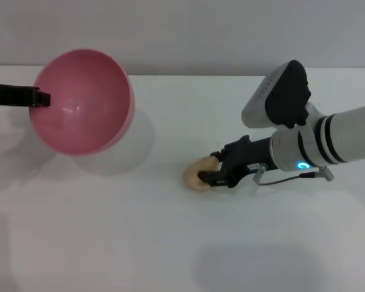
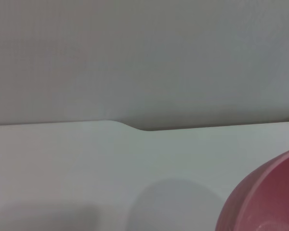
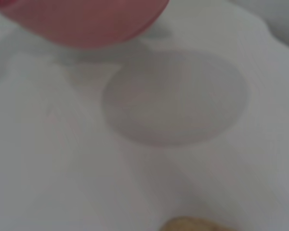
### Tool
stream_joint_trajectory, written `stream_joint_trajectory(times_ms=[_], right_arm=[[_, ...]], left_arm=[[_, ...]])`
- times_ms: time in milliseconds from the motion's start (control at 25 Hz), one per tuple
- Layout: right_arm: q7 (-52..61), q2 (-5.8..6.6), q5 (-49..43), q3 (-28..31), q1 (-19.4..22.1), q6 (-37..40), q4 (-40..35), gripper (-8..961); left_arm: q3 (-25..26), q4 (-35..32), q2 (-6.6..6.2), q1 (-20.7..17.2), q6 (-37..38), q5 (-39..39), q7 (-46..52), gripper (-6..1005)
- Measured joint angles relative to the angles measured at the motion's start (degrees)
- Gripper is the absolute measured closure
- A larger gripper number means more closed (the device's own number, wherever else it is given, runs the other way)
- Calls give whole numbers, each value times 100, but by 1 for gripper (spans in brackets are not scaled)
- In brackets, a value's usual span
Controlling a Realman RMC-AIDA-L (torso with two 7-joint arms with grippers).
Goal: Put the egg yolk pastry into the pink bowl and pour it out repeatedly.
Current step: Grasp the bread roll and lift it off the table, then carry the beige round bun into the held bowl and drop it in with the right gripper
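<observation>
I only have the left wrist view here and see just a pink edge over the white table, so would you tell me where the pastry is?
Observer: The egg yolk pastry lies on the table, to the robot's right of the pink bowl and well apart from it.
Operator: Is the right arm near it?
Observer: Yes, the right gripper is at the pastry, fingers on either side of it.
Operator: And is my bowl resting on the table?
Observer: It seems lifted and tilted, its opening facing the head camera; the left gripper holds its rim, and it casts a shadow on the table.
</observation>
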State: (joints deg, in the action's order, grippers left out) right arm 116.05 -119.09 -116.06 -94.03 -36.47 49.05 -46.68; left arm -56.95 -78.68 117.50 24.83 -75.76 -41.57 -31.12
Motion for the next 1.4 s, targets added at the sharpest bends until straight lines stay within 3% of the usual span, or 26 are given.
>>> stream_joint_trajectory(times_ms=[360,720,1040,1400], right_arm=[[-99,36,302,343,150,152,-184,499],[-170,43,310,901,586,491,-1169,596],[-315,21,311,1495,767,923,-2351,660],[-573,35,140,985,426,1325,-2612,702]], left_arm=[[-22,8,-8,18,74,82,-22,1000],[-159,334,-16,267,29,481,-26,999],[-796,991,-20,855,-244,651,-34,1000],[-1431,1622,41,1895,-344,639,18,999]])
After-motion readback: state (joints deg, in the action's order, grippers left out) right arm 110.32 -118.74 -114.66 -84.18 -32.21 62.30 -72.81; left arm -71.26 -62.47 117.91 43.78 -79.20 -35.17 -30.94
